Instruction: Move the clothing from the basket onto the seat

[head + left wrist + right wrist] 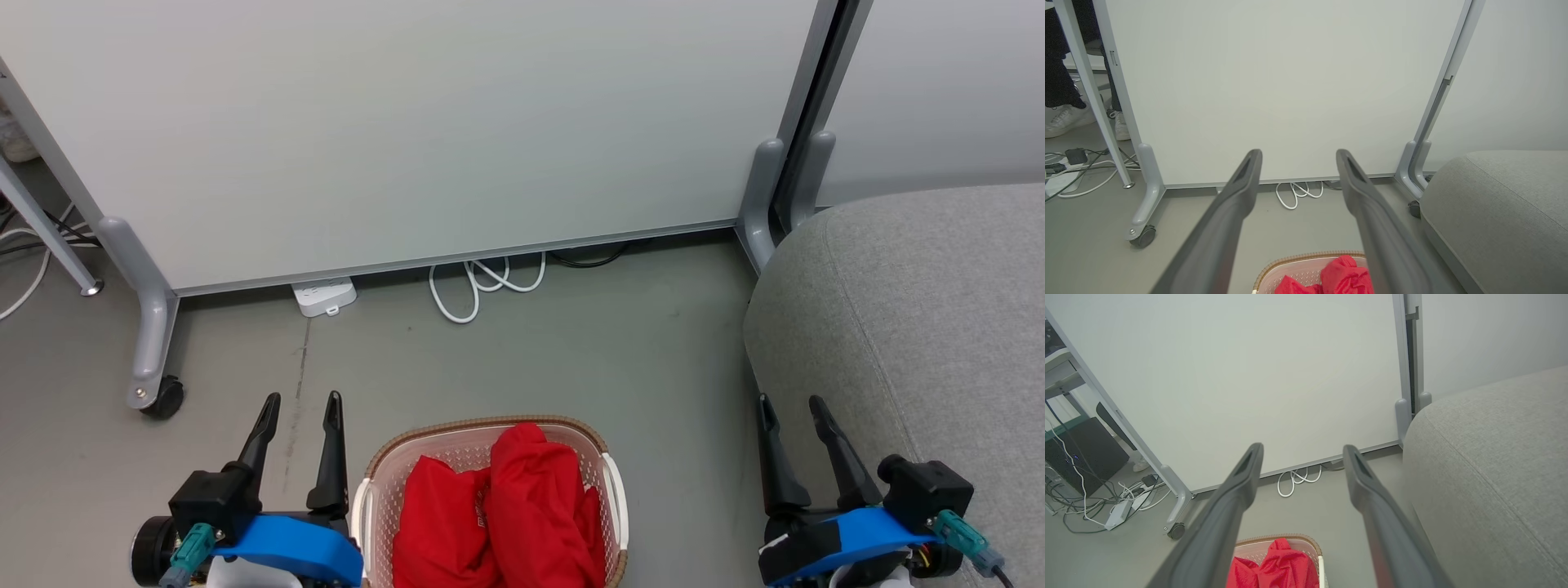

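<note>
- clothing [522, 514]: bright red, bunched in the basket [482, 426]; two humps side by side, the taller fold's long axis runs from the far rim toward the robot; pale scrap between the folds, too small to read
- basket: upright on the grey floor [571, 351], mouth up, brown rim, white handles at both sides; sits between the two grippers, near side cut off by the bottom edge of the head view
- seat [914, 327]: grey fabric, on the robot's right, well apart from the basket; stitched seam runs diagonally far to near
- left gripper [302, 398]: jaws spread wide, holding nothing, just left of the basket, fingers pointing away from the robot
- right gripper [790, 400]: jaws wide, holding nothing, by the seat's rounded edge
- white cable [482, 286] and power strip [325, 296] lie at the foot of the partition panel [408, 122]
</note>
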Available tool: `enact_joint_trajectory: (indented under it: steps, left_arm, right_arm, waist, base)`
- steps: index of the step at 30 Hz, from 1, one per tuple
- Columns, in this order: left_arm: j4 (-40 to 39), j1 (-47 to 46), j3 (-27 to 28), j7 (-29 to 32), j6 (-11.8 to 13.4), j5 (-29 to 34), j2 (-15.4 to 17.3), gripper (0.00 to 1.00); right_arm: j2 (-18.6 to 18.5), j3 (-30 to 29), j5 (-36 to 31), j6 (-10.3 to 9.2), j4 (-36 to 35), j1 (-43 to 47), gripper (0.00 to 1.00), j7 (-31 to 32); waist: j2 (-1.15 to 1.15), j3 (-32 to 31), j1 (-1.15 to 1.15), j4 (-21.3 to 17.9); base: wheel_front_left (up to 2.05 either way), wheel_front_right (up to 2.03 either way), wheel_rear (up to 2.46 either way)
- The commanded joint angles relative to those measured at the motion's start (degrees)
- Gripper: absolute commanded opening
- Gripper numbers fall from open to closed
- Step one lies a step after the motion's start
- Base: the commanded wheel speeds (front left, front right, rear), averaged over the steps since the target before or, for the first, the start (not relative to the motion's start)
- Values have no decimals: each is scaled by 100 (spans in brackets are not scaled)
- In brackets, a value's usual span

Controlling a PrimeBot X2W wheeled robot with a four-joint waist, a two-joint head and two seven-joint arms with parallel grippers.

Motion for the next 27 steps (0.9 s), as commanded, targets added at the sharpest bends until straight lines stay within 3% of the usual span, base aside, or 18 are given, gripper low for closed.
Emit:
enact_joint_trajectory:
  steps: [1,21,27]
  left_arm:
    - [-2,-100,-8,-51,31,107,37,100]
    - [199,-101,-114,-267,53,793,45,100]
    - [259,-114,-128,-264,42,725,45,100]
  right_arm:
    - [-30,-5,-137,-1,6,-123,100,-56]
    - [-33,-33,-947,-2,127,2,100,-258]
    - [-33,-23,-940,-2,184,-6,100,-254]
  waist:
    - [0,0,0,2]
    - [0,-53,0,33]
    - [0,-61,0,55]
  base:
    - [0,0,0]
    - [0,0,0]
    - [0,0,0]
